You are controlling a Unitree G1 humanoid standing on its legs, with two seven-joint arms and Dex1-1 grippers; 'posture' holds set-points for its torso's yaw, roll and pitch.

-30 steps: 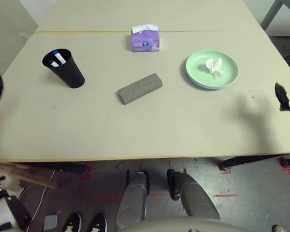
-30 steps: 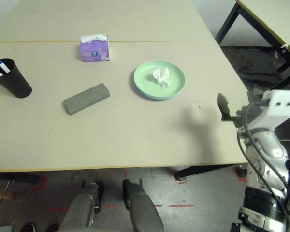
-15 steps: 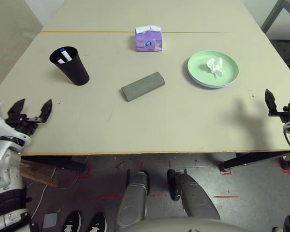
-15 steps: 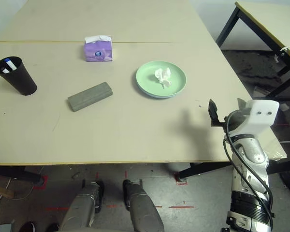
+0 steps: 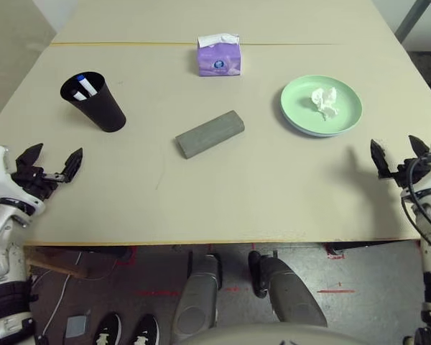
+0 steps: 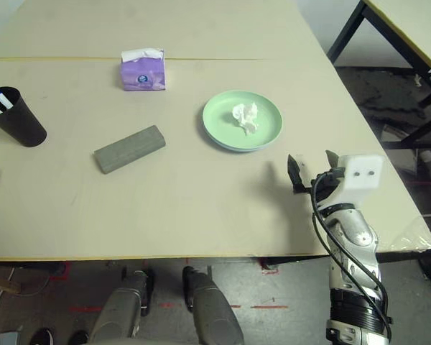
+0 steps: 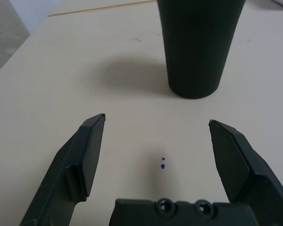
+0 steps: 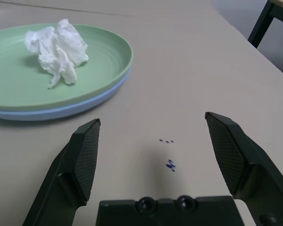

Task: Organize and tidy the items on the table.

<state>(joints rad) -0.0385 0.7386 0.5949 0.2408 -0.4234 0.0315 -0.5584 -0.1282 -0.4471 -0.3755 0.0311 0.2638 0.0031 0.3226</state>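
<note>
The left gripper (image 5: pixel 52 164) hovers over the near left edge of the large pale beige rectangular table (image 5: pixel 258 187), its two black fingers (image 7: pixel 87 155) spread wide with nothing between them. Straight ahead of it, a little farther in on the tabletop, stands a black tapered plastic cup (image 5: pixel 95 101); two white markers (image 5: pixel 82 88) stand inside, one showing a blue cap, the other's cap hard to tell. A tiny dark ink speck (image 7: pixel 163 162) marks the table surface between the left fingers.

The right gripper (image 6: pixel 312 171) hangs over the near right part of the table, its black fingers (image 8: pixel 82 157) likewise held wide apart and empty. Just ahead of it lies a round pale green plate (image 8: pixel 104 61) stacked directly on a pale blue plate (image 8: pixel 61 112), only the blue rim showing beneath. A crumpled white tissue (image 8: pixel 57 49) rests on the green plate, near its middle. A few small dark dots (image 8: pixel 169 153) sit on the bare table between the right fingers.

Between the cup and the plates, near the table's centre, a grey rectangular glasses case (image 5: pixel 209 133) lies closed and angled. Farther back, just in front of the thin yellowish seam line (image 5: pixel 129 44), stands a purple tissue box (image 5: pixel 218 56) with a white tissue poking from the top.
</note>
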